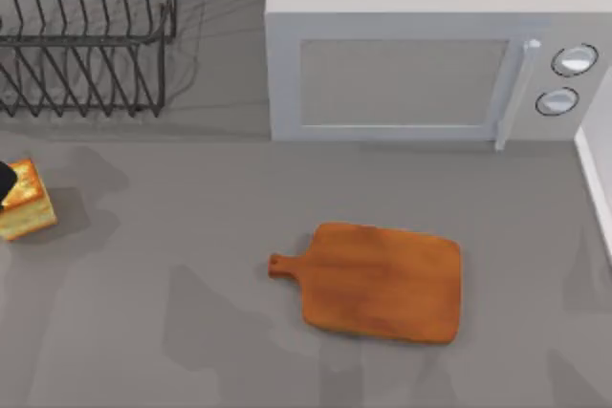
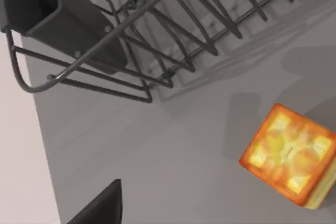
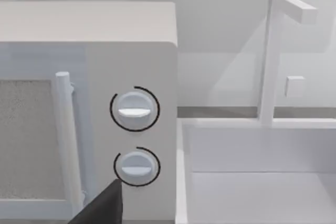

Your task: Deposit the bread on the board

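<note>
Open table (image 1: 191, 236) lies between the left claw (image 1: 4, 182) and the board (image 1: 382, 281); beyond it stand the dish rack (image 1: 86, 35) and microwave (image 1: 421, 54).

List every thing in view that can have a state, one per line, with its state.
bread: on the table at the left edge, top face up, not on the board.
board: flat on the table, bare, handle pointing left.
microwave: door shut.
dish rack: upright at back left, no dishes in it.
left gripper: at the bread, at the left edge.
sink: beside the microwave.
</note>
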`<move>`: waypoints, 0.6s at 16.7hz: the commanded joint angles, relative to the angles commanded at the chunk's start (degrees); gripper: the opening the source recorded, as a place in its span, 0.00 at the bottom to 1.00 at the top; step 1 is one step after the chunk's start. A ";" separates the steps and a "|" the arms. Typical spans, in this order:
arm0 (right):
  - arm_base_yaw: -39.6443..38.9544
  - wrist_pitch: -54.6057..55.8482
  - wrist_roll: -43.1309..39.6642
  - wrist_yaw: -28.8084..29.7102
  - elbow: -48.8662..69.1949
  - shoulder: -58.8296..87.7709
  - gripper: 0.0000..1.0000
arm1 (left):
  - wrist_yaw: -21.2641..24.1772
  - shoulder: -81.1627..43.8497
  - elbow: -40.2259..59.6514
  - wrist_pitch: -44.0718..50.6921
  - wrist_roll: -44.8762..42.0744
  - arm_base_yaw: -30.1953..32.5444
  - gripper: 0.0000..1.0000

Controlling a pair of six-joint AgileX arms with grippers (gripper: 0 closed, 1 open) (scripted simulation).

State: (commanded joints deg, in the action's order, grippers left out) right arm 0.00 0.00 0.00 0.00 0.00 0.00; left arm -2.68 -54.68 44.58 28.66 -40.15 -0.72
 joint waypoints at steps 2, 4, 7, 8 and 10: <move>0.00 0.00 0.00 0.00 0.00 0.00 1.00 | 0.25 -11.80 8.51 5.10 -6.10 -0.31 1.00; 0.00 0.00 0.00 0.00 0.00 0.00 1.00 | 0.64 -23.71 16.64 10.53 -11.82 -0.62 1.00; 0.00 0.00 0.00 0.00 0.00 0.00 1.00 | 1.39 -40.22 27.37 18.87 -19.18 -1.17 1.00; 0.00 0.00 0.00 0.00 0.00 0.00 1.00 | 1.66 -44.76 30.42 21.56 -21.15 -1.39 1.00; 0.00 0.00 0.00 0.00 0.00 0.00 1.00 | 2.17 -52.09 35.64 26.54 -24.31 -1.87 1.00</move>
State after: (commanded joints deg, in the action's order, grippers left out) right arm 0.00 0.00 0.00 0.00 0.00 0.00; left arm -0.52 -106.77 80.22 55.19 -64.46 -2.58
